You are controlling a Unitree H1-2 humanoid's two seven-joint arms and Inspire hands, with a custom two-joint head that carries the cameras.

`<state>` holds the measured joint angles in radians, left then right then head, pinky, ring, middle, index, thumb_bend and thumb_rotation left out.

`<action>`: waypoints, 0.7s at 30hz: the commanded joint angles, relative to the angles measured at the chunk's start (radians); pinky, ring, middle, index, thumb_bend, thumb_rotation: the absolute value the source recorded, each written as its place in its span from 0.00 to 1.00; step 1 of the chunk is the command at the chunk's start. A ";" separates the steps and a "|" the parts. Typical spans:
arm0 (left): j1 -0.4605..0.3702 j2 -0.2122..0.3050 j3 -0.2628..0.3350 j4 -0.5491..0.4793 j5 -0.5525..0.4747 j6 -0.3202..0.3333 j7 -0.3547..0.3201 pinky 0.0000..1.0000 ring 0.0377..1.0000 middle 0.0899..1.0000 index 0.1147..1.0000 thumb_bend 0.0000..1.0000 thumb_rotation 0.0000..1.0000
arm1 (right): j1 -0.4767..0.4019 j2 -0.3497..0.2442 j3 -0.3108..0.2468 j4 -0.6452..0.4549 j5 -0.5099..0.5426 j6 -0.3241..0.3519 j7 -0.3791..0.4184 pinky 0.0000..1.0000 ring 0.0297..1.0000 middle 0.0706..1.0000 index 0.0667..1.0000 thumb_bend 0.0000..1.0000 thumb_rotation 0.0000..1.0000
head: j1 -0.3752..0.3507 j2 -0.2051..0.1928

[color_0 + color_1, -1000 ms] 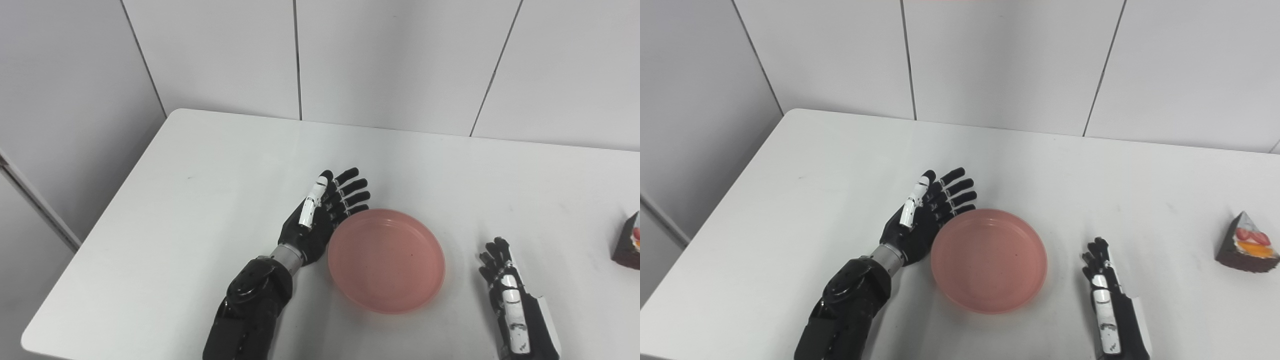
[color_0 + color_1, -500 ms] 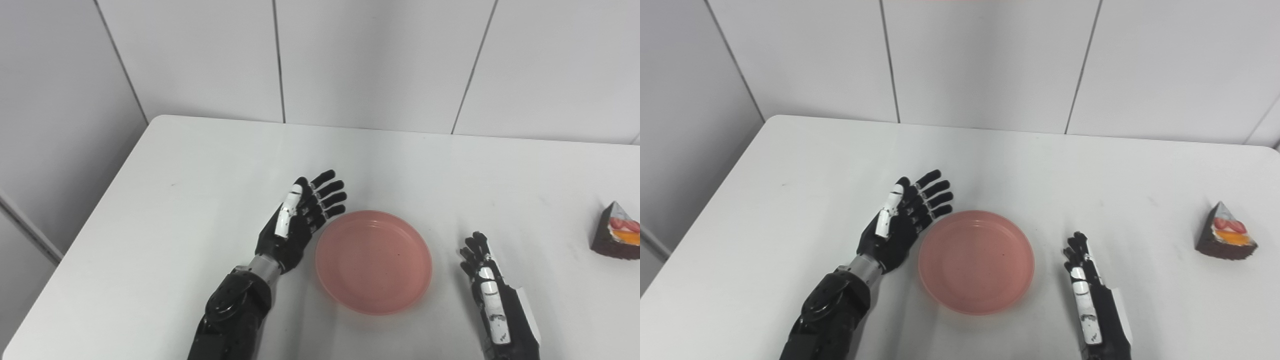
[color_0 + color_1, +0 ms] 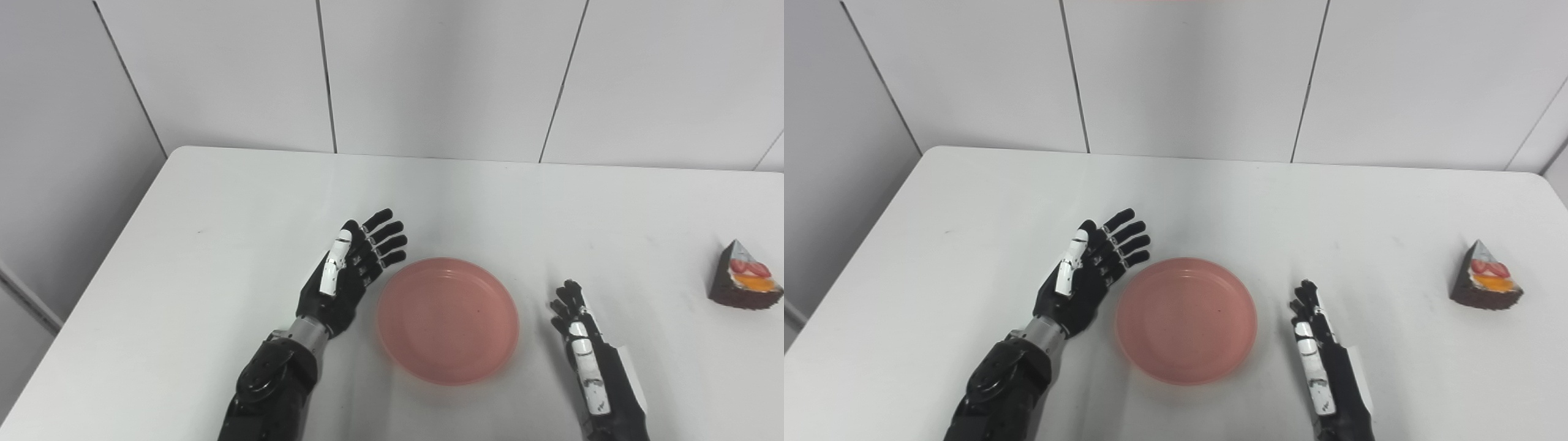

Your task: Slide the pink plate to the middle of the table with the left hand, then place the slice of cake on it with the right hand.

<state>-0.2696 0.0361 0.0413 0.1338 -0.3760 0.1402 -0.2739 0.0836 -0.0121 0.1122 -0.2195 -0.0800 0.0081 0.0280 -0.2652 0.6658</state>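
The pink plate (image 3: 448, 320) lies empty on the white table (image 3: 245, 202), near the middle and towards the front edge. My left hand (image 3: 350, 272) is open, palm turned to the plate, standing just left of its rim with a narrow gap. My right hand (image 3: 582, 349) is open with fingers straight, low on the table a little right of the plate. The slice of cake (image 3: 1485, 285), dark with white cream and red and orange fruit on top, stands far to the right, well beyond my right hand.
White wall panels (image 3: 429, 73) rise behind the table's far edge. The table's left edge (image 3: 104, 269) runs diagonally beside a grey wall. Nothing else lies on the table.
The camera has turned right, bringing the whole cake into view. My left hand has drawn slightly away from the plate's rim. The plate and right hand stay about where they were.
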 commanded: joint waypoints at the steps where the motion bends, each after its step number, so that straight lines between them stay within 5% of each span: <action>1: 0.025 0.024 0.009 0.056 0.012 0.009 -0.001 0.82 0.83 0.82 0.81 0.43 1.00 | -0.029 -0.001 -0.003 -0.045 -0.050 0.009 -0.018 0.93 0.93 0.95 0.96 0.43 1.00 | -0.032 -0.008; 6: 0.016 0.042 0.032 0.132 -0.008 -0.041 -0.043 0.81 0.82 0.81 0.80 0.43 1.00 | -0.086 -0.023 -0.015 -0.091 -0.172 0.048 -0.035 0.89 0.92 0.94 0.96 0.59 1.00 | -0.140 -0.034; 15: -0.008 0.084 0.060 0.282 -0.058 -0.097 -0.146 0.79 0.80 0.80 0.78 0.45 0.97 | -0.186 -0.069 -0.030 -0.162 -0.447 0.068 -0.080 0.81 0.85 0.88 0.88 0.65 1.00 | -0.283 -0.057; 21: -0.016 0.096 0.085 0.338 -0.083 -0.070 -0.163 0.77 0.78 0.78 0.76 0.45 0.93 | -0.231 -0.102 -0.065 -0.206 -0.567 0.069 -0.095 0.71 0.80 0.86 0.88 0.72 0.86 | -0.378 -0.074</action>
<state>-0.3769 0.1282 0.1202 0.3803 -0.4532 0.0476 -0.4228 -0.1157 -0.1075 0.0564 -0.3821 -0.6130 0.0714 -0.0440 -0.6440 0.5922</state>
